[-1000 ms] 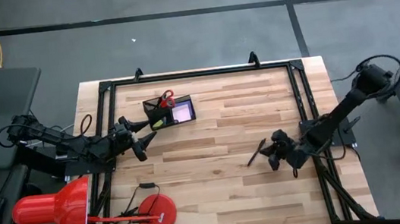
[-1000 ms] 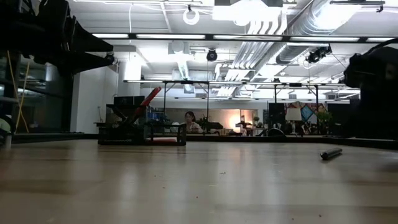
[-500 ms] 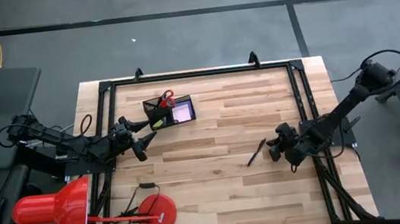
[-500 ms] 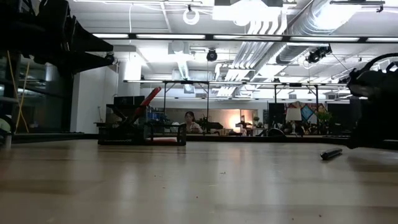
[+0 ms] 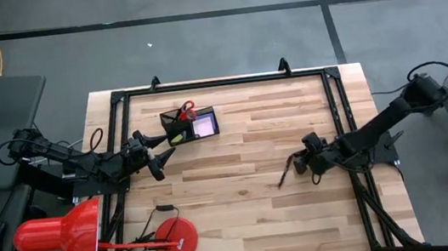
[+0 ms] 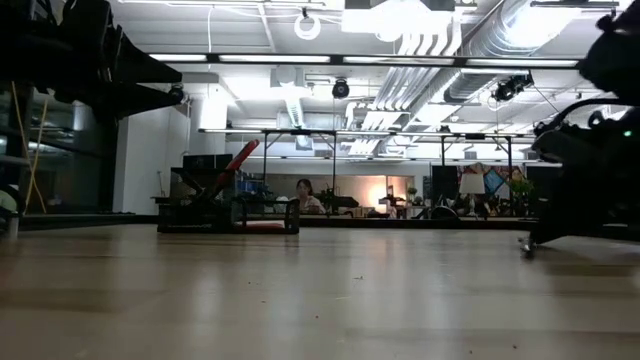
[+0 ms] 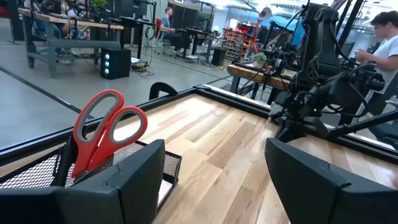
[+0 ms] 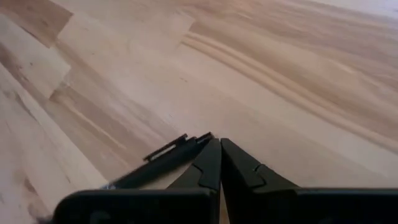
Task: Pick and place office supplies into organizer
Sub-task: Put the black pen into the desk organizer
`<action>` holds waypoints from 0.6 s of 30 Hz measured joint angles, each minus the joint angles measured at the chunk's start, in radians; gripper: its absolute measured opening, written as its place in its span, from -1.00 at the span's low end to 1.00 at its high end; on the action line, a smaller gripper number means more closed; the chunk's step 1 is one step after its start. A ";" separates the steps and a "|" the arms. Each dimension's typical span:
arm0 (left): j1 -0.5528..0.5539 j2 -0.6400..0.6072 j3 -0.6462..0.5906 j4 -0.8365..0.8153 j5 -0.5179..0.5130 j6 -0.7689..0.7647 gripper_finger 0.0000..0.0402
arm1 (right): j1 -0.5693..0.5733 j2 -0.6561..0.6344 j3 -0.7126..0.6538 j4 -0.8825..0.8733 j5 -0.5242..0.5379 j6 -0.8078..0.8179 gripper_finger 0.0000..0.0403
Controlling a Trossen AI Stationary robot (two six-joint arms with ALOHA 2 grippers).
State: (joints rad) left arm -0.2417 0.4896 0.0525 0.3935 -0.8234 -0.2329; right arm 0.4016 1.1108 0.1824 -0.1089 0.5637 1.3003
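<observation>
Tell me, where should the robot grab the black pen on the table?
Probably at the middle of the pen, from straight above, fingers either side of its thin barrel. It lies flat and slanted on bare wood. The right gripper is beside its end, shut, so it must open first.

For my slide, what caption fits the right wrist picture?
Shut right gripper touching its fingertips to a black pen lying on the wooden table.

Right hand (image 5: 299, 164) reached the pen (image 5: 285, 172).
</observation>
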 joint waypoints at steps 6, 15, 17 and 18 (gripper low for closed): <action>0.000 0.000 0.000 0.000 0.000 0.014 0.33 | -0.087 0.123 0.002 0.191 -0.038 -0.116 -1.00; 0.000 0.000 0.000 0.000 0.000 0.019 0.33 | -0.205 0.244 0.002 0.425 -0.115 -0.279 -1.00; 0.000 0.000 0.000 -0.001 0.000 0.019 0.33 | -0.223 0.246 0.001 0.457 -0.131 -0.313 -1.00; 0.000 0.000 0.000 -0.001 0.000 0.019 0.33 | -0.230 0.247 0.000 0.473 -0.137 -0.342 -1.00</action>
State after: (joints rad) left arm -0.2417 0.4896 0.0525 0.3928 -0.8235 -0.2138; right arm 0.1714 1.3573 0.1827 0.3642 0.4268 0.9579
